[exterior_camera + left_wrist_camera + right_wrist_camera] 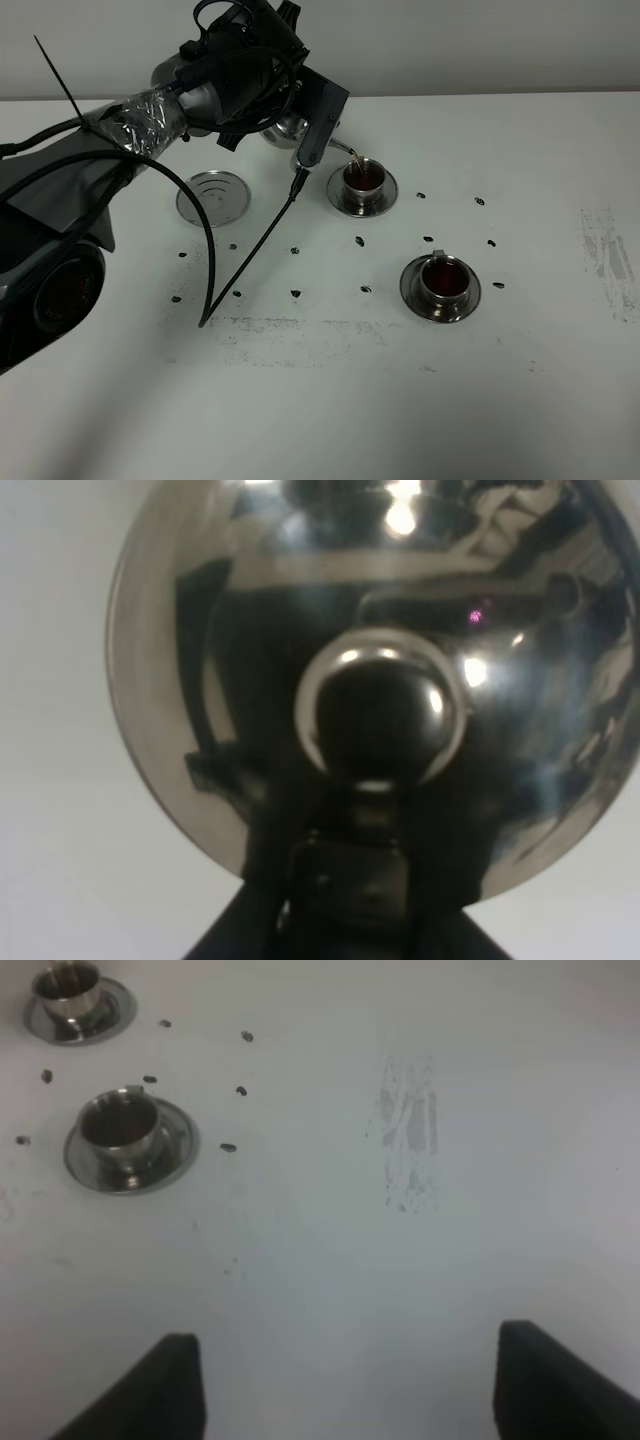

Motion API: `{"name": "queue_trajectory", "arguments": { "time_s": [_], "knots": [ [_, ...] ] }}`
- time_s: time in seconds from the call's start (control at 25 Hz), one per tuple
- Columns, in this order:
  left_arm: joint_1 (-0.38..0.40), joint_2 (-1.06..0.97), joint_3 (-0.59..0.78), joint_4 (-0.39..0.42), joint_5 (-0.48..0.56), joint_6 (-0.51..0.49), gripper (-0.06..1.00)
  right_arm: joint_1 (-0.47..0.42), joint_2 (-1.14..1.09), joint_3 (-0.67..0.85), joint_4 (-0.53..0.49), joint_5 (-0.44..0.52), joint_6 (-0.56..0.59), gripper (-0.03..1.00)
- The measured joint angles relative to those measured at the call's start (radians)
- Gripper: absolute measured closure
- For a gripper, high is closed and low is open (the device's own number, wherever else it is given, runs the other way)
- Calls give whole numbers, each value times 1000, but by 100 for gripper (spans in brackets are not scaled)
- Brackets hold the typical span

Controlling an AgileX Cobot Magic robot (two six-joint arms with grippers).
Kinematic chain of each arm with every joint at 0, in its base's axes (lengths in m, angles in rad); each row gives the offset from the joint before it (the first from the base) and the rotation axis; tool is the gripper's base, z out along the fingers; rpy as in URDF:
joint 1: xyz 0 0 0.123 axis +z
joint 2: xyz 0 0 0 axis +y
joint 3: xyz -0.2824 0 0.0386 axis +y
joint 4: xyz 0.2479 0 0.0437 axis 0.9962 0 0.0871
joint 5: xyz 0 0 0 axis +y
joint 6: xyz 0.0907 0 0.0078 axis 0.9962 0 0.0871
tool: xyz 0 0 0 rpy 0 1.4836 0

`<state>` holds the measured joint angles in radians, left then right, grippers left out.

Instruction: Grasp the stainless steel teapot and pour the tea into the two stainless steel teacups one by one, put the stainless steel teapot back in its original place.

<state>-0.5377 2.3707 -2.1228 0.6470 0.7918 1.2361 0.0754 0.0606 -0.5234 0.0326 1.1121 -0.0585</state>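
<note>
Two teacups [362,180] holding tea, left end effector [300,120] pinching tilted teapot [287,128], right end effector [350,1380] spread.

Nothing here is showing any readable writing, label, brand, number or sign. The small dark marks dotting the white table [520,380] around the two steel teacups [444,279] are looking like plain blobs, not letters or figures, and the steel itself is carrying no legible stamp.
</note>
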Motion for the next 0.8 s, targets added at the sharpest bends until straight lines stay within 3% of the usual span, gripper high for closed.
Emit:
{"name": "queue_trajectory", "arguments": {
  "time_s": [0.8],
  "knots": [
    [-3, 0, 0, 26, 0, -2, 76, 0, 0, 0, 0, 0, 0, 38]
  ]
}}
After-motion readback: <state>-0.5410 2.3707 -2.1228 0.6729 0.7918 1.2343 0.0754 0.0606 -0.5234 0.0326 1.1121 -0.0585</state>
